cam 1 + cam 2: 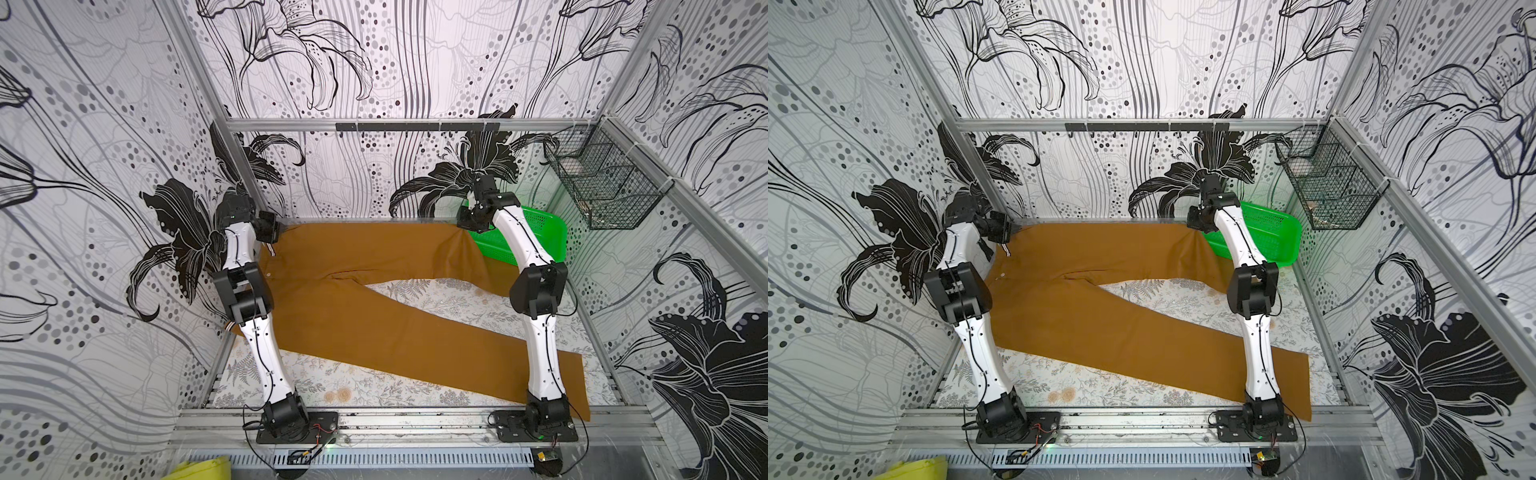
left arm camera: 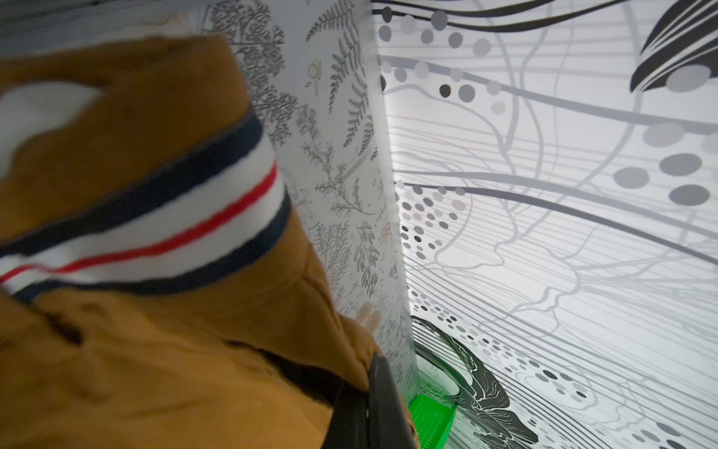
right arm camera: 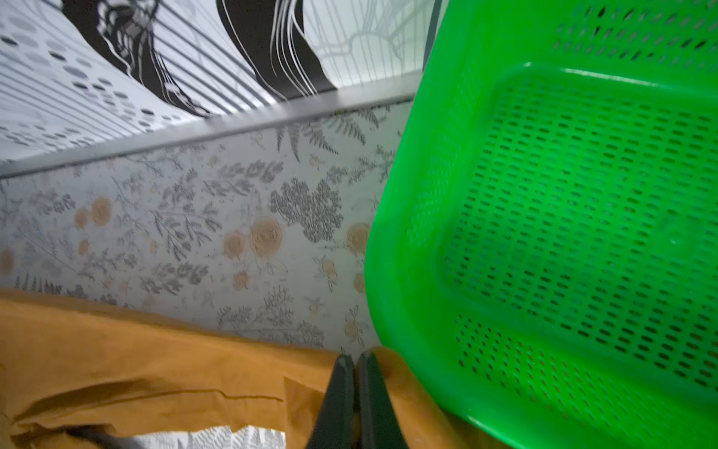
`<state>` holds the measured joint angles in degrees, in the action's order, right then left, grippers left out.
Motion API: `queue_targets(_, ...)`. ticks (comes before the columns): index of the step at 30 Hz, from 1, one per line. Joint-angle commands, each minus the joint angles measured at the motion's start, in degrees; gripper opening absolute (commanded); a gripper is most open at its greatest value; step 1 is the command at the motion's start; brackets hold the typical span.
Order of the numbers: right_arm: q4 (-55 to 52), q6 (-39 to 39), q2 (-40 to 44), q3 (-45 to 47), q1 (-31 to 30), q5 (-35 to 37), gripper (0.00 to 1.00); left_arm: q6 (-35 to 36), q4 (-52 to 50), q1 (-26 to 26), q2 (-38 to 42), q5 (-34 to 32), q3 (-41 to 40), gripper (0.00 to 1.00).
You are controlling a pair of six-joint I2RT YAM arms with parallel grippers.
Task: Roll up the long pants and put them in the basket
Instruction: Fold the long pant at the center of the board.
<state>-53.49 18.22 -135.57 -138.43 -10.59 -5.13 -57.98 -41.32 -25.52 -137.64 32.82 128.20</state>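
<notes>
Dragging the long pants (image 1: 353, 307), spread from the tabletop's far edge to its near right corner, may tip the green basket (image 1: 555, 237): right gripper (image 3: 355, 361) clamps a leg beside it, left gripper (image 2: 369, 373) seemingly the waistband.

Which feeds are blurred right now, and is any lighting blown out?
Left wrist view: the long pants and their striped waistband are smeared near the lens, and the wall behind glows backlit. Right wrist view: the green basket looks slightly soft. Both top views: sharp, evenly lit.
</notes>
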Motion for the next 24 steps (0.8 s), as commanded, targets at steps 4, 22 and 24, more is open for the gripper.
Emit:
queue_targets(4, 6.01, -4.07, 16.44, 20.61, -1.5, 4.01, 0.0, 6.18, 3.01, -1.91, 12.55, -6.5, -12.52, 0.0)
queue_targets(22, 1.46, 2.71, 43.55, 52.67, -19.98, 10.4, 0.0, 6.78, -22.44, -1.88, 28.96, -30.52, -30.77, 0.0)
queue_targets(24, 0.66, 5.23, 46.22, 55.84, -22.8, 11.41, 0.0, 7.34, -23.89, -1.9, 28.94, -30.71, -30.83, 0.0)
